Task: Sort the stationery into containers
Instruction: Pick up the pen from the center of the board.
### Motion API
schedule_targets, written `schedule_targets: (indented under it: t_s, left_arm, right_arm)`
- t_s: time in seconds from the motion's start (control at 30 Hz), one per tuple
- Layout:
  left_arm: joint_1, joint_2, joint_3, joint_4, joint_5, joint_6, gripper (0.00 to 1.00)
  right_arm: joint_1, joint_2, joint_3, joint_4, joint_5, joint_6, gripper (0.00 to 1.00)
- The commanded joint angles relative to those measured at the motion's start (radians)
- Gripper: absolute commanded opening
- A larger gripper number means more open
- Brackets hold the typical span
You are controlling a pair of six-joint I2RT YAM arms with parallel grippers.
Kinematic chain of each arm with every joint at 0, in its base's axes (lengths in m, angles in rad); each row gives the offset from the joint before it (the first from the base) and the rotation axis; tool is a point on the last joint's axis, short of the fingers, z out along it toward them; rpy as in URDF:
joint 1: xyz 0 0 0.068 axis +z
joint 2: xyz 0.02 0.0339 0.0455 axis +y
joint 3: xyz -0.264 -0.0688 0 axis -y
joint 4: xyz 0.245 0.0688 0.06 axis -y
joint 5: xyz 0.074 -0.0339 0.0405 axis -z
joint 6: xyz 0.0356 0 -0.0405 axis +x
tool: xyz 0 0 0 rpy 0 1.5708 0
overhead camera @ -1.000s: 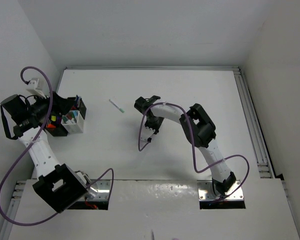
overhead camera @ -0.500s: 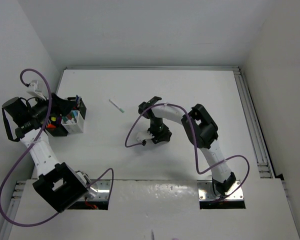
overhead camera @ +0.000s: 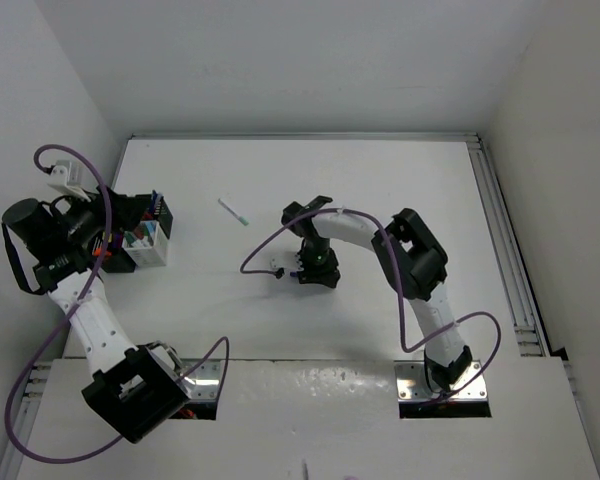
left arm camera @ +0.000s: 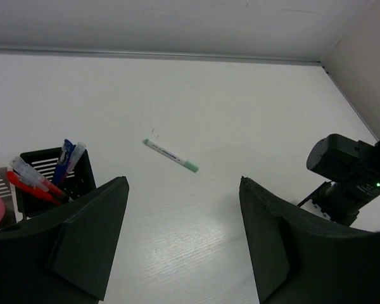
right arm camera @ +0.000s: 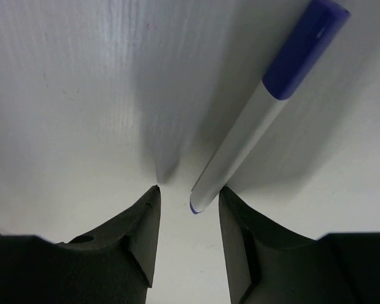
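White-barrelled and blue-capped, the pen (right arm camera: 253,120) lies on the pale table (right arm camera: 69,82) near its middle, with only its bare end reaching into the gap of the right gripper (right arm camera: 190,190). The jaws stand partly apart and grip nothing. The pen's end sits off-centre, close to the finger on the right of the wrist view and clear of the other; whether it touches that finger cannot be told. The left gripper (left arm camera: 183,183) hovers wide open and empty at the far left, just beside the black mesh holder (left arm camera: 83,183), which carries red and blue pens (left arm camera: 38,182), and the white mesh holder (overhead camera: 152,256). A green-capped pen (left arm camera: 171,155) lies loose on the table between the two arms, well apart from both. Likely failures: closing here would catch the barrel at its extreme tip, so the long free length could droop, pivot or slip out on lifting. Because the barrel is off-centre, one finger would probably meet it first and roll or skid the round pen away across the smooth surface before the other arrives. The fingertips appear low over the table, so any further descent risks scraping it. A weak end-grip would also make the carry leftward to the holders prone to a drop.
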Motion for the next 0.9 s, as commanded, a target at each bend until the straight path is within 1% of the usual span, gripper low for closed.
schedule_targets:
  t_s: [0.0,0.03,0.13,0.2,0.27,0.37,0.4,0.47,0.5,0.57,0.63,0.67,0.73,0.77,0.8,0.87]
  left_arm:
    - [0.009,-0.007,-0.018,0.074,-0.008,-0.052,0.77]
    - [0.009,-0.007,-0.023,0.086,-0.008,-0.060,0.77]
    - [0.008,-0.013,-0.034,0.096,-0.008,-0.068,0.77]
    - [0.008,-0.018,-0.044,0.102,-0.012,-0.069,0.77]
    - [0.007,-0.025,-0.060,0.117,-0.012,-0.081,0.77]
    - [0.003,-0.051,-0.103,0.134,-0.016,-0.132,0.79]
    - [0.004,-0.070,-0.119,0.208,-0.012,-0.149,0.80]
    - [-0.003,-0.100,-0.168,0.258,0.004,-0.211,0.81]
    - [-0.011,-0.108,-0.182,0.299,0.005,-0.228,0.82]
    - [-0.046,-0.117,-0.216,0.323,0.016,-0.268,0.83]
    - [-0.074,-0.117,-0.247,0.381,0.030,-0.311,0.83]
    - [-0.106,-0.119,-0.276,0.408,0.047,-0.354,0.83]
    - [-0.162,-0.119,-0.302,0.461,0.056,-0.368,0.83]
    - [-0.184,-0.122,-0.307,0.461,0.056,-0.368,0.83]
    - [-0.204,-0.125,-0.311,0.461,0.056,-0.368,0.83]
    - [-0.250,-0.131,-0.327,0.459,0.079,-0.405,0.83]
  right_arm:
    - [-0.006,-0.003,-0.110,0.178,-0.058,0.106,0.41]
    - [-0.008,-0.014,-0.129,0.220,-0.061,0.112,0.41]
    - [-0.009,-0.038,-0.174,0.276,-0.066,0.125,0.39]
    - [-0.012,-0.037,-0.183,0.293,-0.066,0.128,0.36]
    - [-0.015,-0.032,-0.187,0.307,-0.064,0.135,0.30]
    - [-0.020,-0.023,-0.192,0.320,-0.066,0.142,0.16]
    - [-0.018,-0.025,-0.192,0.314,-0.069,0.145,0.06]
    - [-0.020,-0.049,-0.197,0.310,-0.098,0.148,0.01]
    - [-0.021,-0.063,-0.207,0.311,-0.110,0.152,0.00]
    - [-0.025,-0.118,-0.214,0.310,-0.159,0.171,0.00]
    - [-0.035,-0.158,-0.198,0.294,-0.213,0.213,0.00]
    - [-0.041,-0.196,-0.174,0.287,-0.245,0.235,0.00]
    - [-0.061,-0.251,-0.126,0.276,-0.410,0.304,0.00]
    - [-0.069,-0.270,-0.111,0.276,-0.411,0.328,0.00]
    - [-0.074,-0.284,-0.093,0.274,-0.482,0.355,0.00]
    - [-0.081,-0.311,-0.021,0.258,-0.544,0.419,0.00]
